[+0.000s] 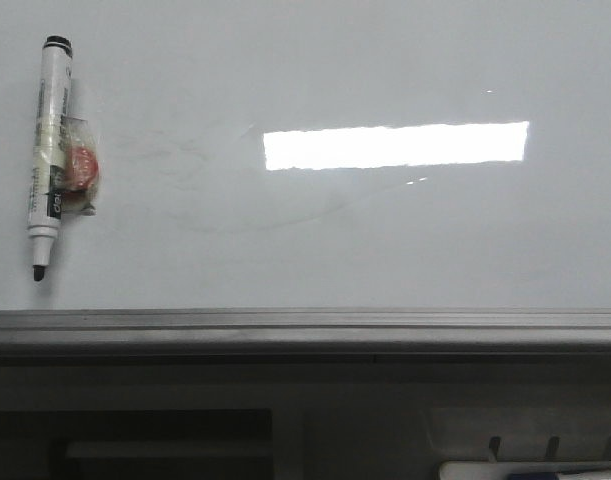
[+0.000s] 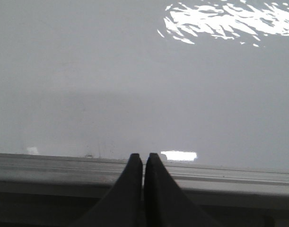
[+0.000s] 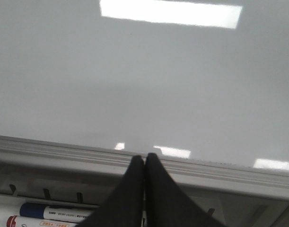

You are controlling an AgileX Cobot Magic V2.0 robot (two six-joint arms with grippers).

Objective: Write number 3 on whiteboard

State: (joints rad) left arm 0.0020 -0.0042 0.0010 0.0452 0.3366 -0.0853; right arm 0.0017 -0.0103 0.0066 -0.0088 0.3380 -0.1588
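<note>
A black marker (image 1: 49, 150) lies on the whiteboard (image 1: 385, 230); both the left gripper (image 2: 144, 158) and the right gripper (image 3: 144, 158) are closed and empty, above its rail (image 1: 305, 325).

A: what kind of room is this?

B: looks like an office or classroom. Big glossy whiteboard (image 1: 385, 240), a black marker (image 1: 48, 150) stuck on it, more markers (image 3: 54, 215) in the tray (image 3: 21, 189) underneath.

The whiteboard (image 1: 385, 240) is glossy white with faint grey smears and a grey rail. The marker (image 1: 48, 150) is white with black cap and tip.
</note>
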